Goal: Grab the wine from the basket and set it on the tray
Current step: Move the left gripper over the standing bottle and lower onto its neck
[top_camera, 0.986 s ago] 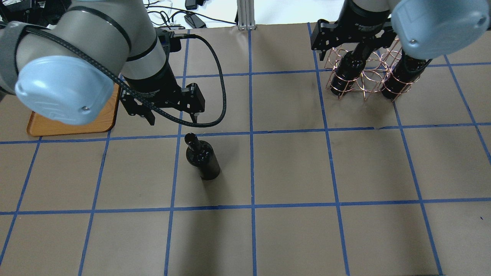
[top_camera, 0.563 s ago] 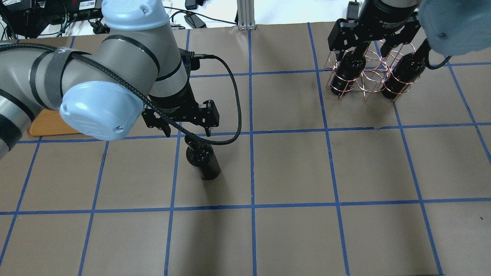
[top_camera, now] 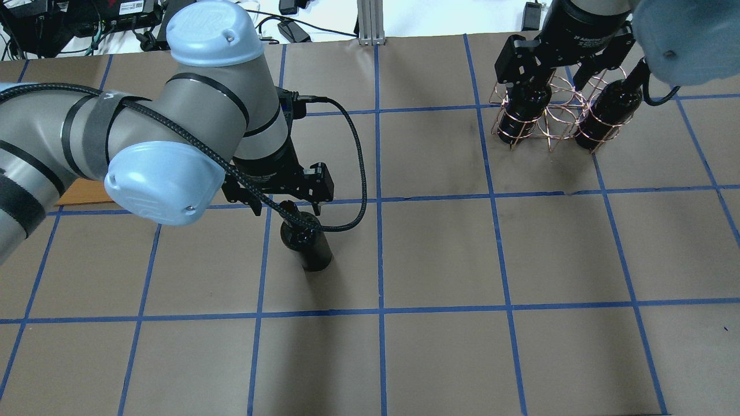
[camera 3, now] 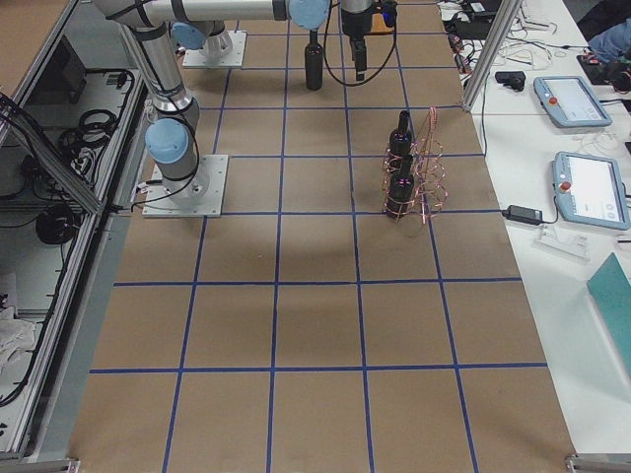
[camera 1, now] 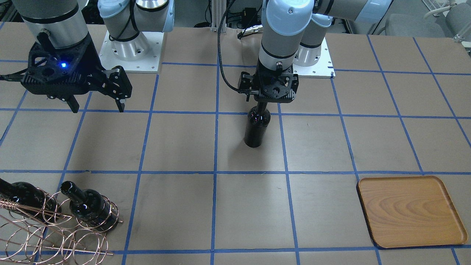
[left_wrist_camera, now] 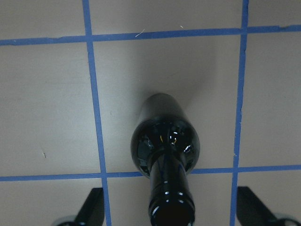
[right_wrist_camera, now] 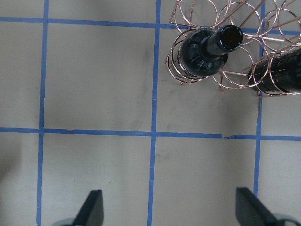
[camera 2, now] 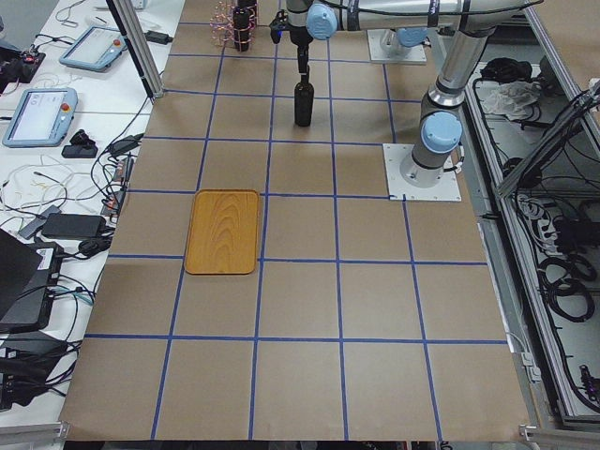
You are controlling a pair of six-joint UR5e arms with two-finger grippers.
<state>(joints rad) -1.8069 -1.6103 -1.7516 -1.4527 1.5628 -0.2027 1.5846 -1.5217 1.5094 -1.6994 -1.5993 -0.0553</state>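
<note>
One wine bottle (camera 1: 257, 127) stands upright on the table, apart from the basket; it also shows in the overhead view (top_camera: 307, 242) and the left wrist view (left_wrist_camera: 164, 136). My left gripper (left_wrist_camera: 171, 209) is open, its fingers (left_wrist_camera: 91, 209) wide on both sides of the bottle's neck without touching it. The copper wire basket (camera 1: 55, 228) holds two more bottles (camera 1: 92, 206) (right_wrist_camera: 202, 49). My right gripper (camera 1: 96, 106) is open and empty, above the table beside the basket (top_camera: 549, 118). The wooden tray (camera 1: 410, 211) is bare.
The table is brown paper with blue tape grid lines. The tray (top_camera: 81, 193) is mostly hidden under my left arm in the overhead view. Both arm bases (camera 1: 130, 51) stand at the robot's side of the table. Tablets and cables lie off the table's far edge.
My left gripper has come down around the standing bottle's neck, still open. My right gripper has shifted slightly beside the basket.
</note>
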